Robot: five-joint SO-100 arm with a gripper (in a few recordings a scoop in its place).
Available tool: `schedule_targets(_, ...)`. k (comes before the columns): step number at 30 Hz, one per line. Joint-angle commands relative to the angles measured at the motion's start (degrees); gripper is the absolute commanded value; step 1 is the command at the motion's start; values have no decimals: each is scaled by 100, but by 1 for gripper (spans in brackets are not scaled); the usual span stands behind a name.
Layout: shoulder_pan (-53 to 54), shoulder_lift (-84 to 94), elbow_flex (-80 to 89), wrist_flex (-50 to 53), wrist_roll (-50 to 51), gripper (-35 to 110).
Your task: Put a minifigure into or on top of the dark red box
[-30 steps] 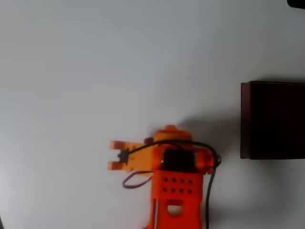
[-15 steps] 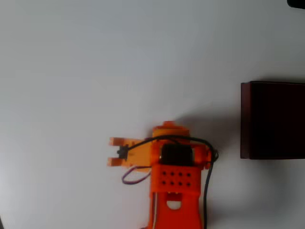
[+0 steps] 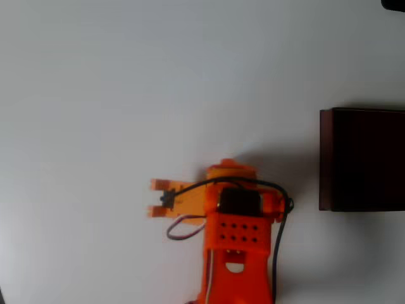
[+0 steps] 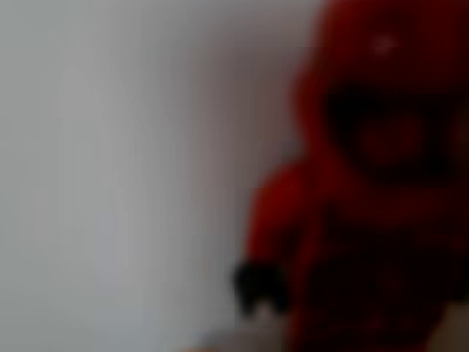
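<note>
The minifigure (image 4: 366, 183) looms red and blurred at the right of the wrist view, very near the lens, with one small black hand showing. In the overhead view my orange gripper (image 3: 152, 197) points straight down, low in the middle of the table, its two fingers a small gap apart. A small dark cable plug sits in the camera mount that juts out to the left. The dark red box (image 3: 364, 158) stands at the right edge of the overhead view, well to the right of the gripper, its inside near-black.
The white table (image 3: 126, 82) spreads bare above and to the left of the arm. A black cable (image 3: 278, 240) hangs along the arm's right side. Something dark cuts into the top right corner (image 3: 395, 4).
The gripper drifted slightly up, then shifted a little to the right, by a few pixels. The box has not moved.
</note>
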Motion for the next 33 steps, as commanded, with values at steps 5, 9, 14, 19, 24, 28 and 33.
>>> schedule_targets(5, 141, 35, 44, 9, -141, 27)
schedule_targets(9, 132, -44, 62, -88, -141, 27)
schedule_targets(14, 114, -272, -53, -105, -141, 27)
schedule_targets(19, 123, -316, -70, -97, -149, 25)
schedule_targets(24, 193, -316, -53, -97, -176, 16)
schedule_targets(28, 202, -352, -62, -97, -158, 15)
schedule_targets(33, 185, -413, -105, -79, -141, 12)
